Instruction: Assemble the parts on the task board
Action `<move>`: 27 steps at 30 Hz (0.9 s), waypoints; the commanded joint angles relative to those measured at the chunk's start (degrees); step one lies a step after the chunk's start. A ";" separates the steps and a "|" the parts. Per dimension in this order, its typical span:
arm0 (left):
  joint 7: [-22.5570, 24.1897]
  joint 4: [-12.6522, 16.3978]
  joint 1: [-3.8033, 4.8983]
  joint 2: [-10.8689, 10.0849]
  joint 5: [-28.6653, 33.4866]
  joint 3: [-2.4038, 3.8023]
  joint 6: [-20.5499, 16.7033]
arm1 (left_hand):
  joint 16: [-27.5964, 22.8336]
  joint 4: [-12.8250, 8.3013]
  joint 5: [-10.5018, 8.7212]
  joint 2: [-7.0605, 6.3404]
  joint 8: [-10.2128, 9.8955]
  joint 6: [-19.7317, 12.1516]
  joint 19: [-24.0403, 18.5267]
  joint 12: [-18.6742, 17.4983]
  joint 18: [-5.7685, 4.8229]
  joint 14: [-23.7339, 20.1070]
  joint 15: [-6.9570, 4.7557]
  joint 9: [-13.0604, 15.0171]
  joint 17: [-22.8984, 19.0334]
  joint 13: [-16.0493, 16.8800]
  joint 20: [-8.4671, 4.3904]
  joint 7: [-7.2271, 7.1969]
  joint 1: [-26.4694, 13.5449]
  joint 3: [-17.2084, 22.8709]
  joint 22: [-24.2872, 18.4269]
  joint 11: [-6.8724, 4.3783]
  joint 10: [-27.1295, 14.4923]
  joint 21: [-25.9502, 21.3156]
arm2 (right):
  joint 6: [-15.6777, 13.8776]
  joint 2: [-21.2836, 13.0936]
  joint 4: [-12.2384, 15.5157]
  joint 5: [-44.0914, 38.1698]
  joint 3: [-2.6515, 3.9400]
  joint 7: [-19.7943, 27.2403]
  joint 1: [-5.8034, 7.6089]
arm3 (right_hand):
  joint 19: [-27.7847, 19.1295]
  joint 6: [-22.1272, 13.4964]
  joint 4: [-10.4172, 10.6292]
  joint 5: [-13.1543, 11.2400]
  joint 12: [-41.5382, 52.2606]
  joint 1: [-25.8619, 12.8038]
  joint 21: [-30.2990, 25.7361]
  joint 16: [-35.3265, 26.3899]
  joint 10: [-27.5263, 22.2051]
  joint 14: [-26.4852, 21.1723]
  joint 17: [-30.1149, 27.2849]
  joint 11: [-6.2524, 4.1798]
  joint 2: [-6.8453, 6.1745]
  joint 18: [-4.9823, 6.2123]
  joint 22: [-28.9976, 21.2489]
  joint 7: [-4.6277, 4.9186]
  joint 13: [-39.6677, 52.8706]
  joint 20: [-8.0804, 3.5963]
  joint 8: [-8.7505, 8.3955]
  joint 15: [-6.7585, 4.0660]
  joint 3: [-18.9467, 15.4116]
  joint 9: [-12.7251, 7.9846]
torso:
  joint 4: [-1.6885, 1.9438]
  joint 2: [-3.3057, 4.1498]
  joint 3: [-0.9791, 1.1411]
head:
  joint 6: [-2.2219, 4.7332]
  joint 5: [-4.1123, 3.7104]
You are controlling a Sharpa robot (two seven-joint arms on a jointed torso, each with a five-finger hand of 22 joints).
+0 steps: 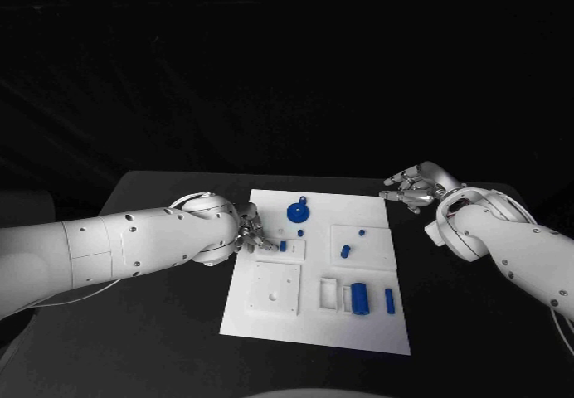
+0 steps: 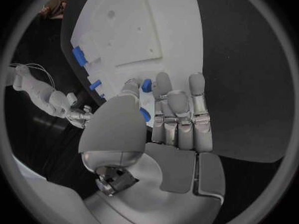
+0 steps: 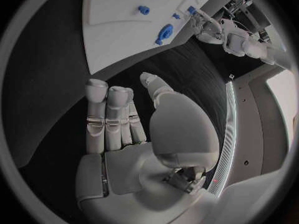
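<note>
Board (image 1: 313,332) lies white in the middle of the black table (image 1: 156,332), with blue parts on it. The left hand (image 1: 249,232) is at the board's left edge, and its fingertips (image 2: 163,79) touch a small blue peg (image 1: 282,245); it seems to pinch the peg, though I cannot be sure. To do this step well, I think the hand should keep the peg straight up, line it up over its hole, and push down slowly. The blue wheel (image 1: 298,215) sits close by, so go gently. The right hand (image 1: 413,189) hangs off the board's far right corner, fingers loose, holding nothing.
</note>
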 commanded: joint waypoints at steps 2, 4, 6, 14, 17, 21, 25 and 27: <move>-0.49 0.51 -0.43 -0.29 1.12 -0.33 2.22 | -0.10 -1.47 -0.43 0.52 5.36 -9.62 -0.05 -1.74 -0.22 -0.60 0.20 -29.82 0.24 0.38 0.68 6.76 0.95 -0.26 0.98 0.45 1.79 -0.39 | 0.29 -0.04 0.03 -0.05 0.02 0.32 -0.14 | 2.67 -0.43 0.02 0.33 -0.07 -0.31 -0.26 -0.38 0.16 -0.06 -0.09 -0.07 -0.05 0.99 3.58 -0.03 -0.08 0.02 -0.21 -0.16 -0.26 -0.09 | 0.02 0.00 -0.02 | 0.03 0.00; -0.47 0.71 -0.43 -0.42 1.43 -0.33 2.33 | 0.03 -1.82 -0.43 0.67 7.01 -10.97 -0.09 -2.13 -0.09 -0.67 0.36 -32.61 0.30 0.69 0.82 7.08 1.10 -0.37 0.99 0.51 1.43 -0.44 | 0.29 -0.05 0.03 -0.05 0.02 0.32 -0.18 | 2.67 -0.43 0.02 0.33 -0.07 -0.31 -0.26 -0.38 0.16 -0.06 -0.09 -0.07 -0.05 0.99 3.58 -0.03 -0.08 0.02 -0.21 -0.16 -0.26 -0.09 | 0.02 0.00 -0.02 | 0.05 -0.01; -0.45 0.88 -0.43 -0.56 1.75 -0.33 2.36 | 0.03 -1.78 -0.15 0.88 7.86 -11.25 -0.10 -2.20 -0.04 -0.72 0.36 -33.80 0.31 0.83 0.84 7.07 1.19 -0.33 0.98 0.47 1.29 -0.45 | 0.29 -0.05 0.03 -0.05 0.02 0.32 -0.22 | 2.67 -0.43 0.02 0.33 -0.07 -0.31 -0.26 -0.38 0.16 -0.06 -0.09 -0.07 -0.05 0.99 3.58 -0.03 -0.08 0.02 -0.21 -0.16 -0.26 -0.09 | -0.01 0.00 -0.01 | 0.08 0.01; -0.14 1.49 -0.41 -1.13 2.96 -0.31 3.03 | 0.22 -2.42 1.75 1.20 8.80 -12.93 -0.43 -2.05 0.04 -1.30 0.69 -35.55 0.47 1.18 1.10 7.46 2.10 -0.40 1.00 0.56 -0.05 -0.57 | 0.31 -0.06 0.01 -0.05 0.02 0.32 -0.32 | 2.67 -0.43 0.02 0.33 -0.07 -0.31 -0.26 -0.38 0.16 -0.06 -0.09 -0.07 -0.05 0.99 3.58 -0.03 -0.08 0.02 -0.21 -0.16 -0.26 -0.09 | 0.02 0.01 0.01 | 0.09 -0.10; -0.01 1.87 -0.39 -1.40 3.33 -0.31 3.64 | 0.78 -1.36 1.24 0.05 9.33 -15.22 -0.77 -0.86 0.34 -2.08 1.11 -37.13 0.67 1.53 1.48 8.03 2.75 0.28 1.04 0.79 -1.74 -0.63 | 0.30 -0.03 -0.02 -0.04 0.02 0.33 -0.37 | 2.67 -0.43 0.02 0.33 -0.07 -0.31 -0.26 -0.38 0.16 -0.06 -0.09 -0.07 -0.05 0.99 3.58 -0.03 -0.08 0.02 -0.21 -0.16 -0.26 -0.09 | 0.03 0.01 0.03 | 0.20 -0.06; -0.02 2.40 -0.32 -1.94 3.57 -0.30 3.71 | 1.07 0.14 0.42 -0.71 11.10 -17.43 -0.92 0.96 0.57 -2.58 1.39 -38.52 0.42 -2.06 1.81 8.41 4.07 0.40 1.03 0.95 -2.82 -0.55 | 0.29 0.00 -0.05 -0.04 0.02 0.33 -0.48 | 2.67 -0.43 0.02 0.33 -0.07 -0.31 -0.26 -0.38 0.16 -0.06 -0.09 -0.07 -0.05 0.99 3.58 -0.03 -0.08 0.02 -0.21 -0.16 -0.26 -0.09 | 0.01 -0.01 0.04 | 0.29 0.02; 0.05 2.89 -0.08 -2.69 3.60 -0.11 3.08 | 1.16 0.77 0.26 -1.08 11.49 -18.66 -0.91 1.81 0.68 -2.49 1.45 -38.59 0.26 -3.18 1.86 8.64 4.64 0.49 0.99 1.09 -3.25 -0.60 | 0.27 -0.01 -0.08 -0.04 0.02 0.34 -0.55 | 2.67 -0.43 0.02 0.33 -0.07 -0.31 -0.26 -0.38 0.16 -0.06 -0.09 -0.07 -0.05 0.99 3.58 -0.03 -0.08 0.02 -0.21 -0.16 -0.26 -0.09 | -0.01 0.01 0.03 | 0.48 -0.08; 0.56 3.19 0.22 -3.22 3.75 0.06 2.53 | 0.98 1.19 0.23 -1.13 11.70 -18.92 -0.97 1.72 0.74 -2.61 1.58 -38.62 0.12 -3.71 1.95 8.80 4.95 0.45 0.95 1.22 -3.89 -0.71 | 0.25 -0.02 -0.08 -0.04 0.02 0.35 -0.58 | 2.67 -0.43 0.02 0.33 -0.07 -0.31 -0.26 -0.38 0.16 -0.06 -0.09 -0.07 -0.05 0.99 3.58 -0.03 -0.08 0.02 -0.21 -0.16 -0.26 -0.09 | -0.03 0.01 0.02 | 0.53 -0.11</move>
